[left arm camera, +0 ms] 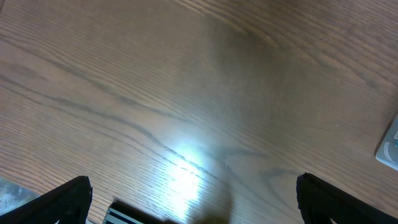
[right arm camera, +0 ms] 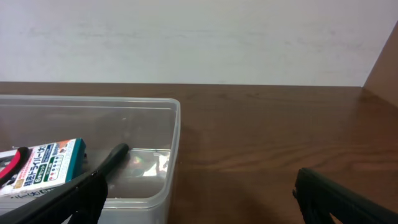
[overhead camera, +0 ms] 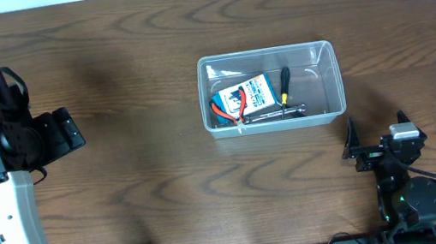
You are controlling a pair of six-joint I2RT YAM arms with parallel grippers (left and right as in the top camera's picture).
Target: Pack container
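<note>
Holding right gripper (right arm camera: 199, 186) and left gripper (left arm camera: 194, 186) spread, empty, we see the container (overhead camera: 265, 51), tools (overhead camera: 254, 99) inside, just ahead of the right one; reaching low could clip its wall and shove it.

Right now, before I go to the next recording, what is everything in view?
table: one, dark brown wood, under everything
container: one, clear plastic, centre-right of the table, no lid on it
pliers pack: one, red handles on a blue-and-white card, inside the container, left part
screwdriver: one, black and yellow-green, inside the container, right of the pack
metal tool: one, silver, inside the container; type unclear
left pincer: one, black, open, over bare table
right pincer: one, black, open, facing the container's right end
</note>
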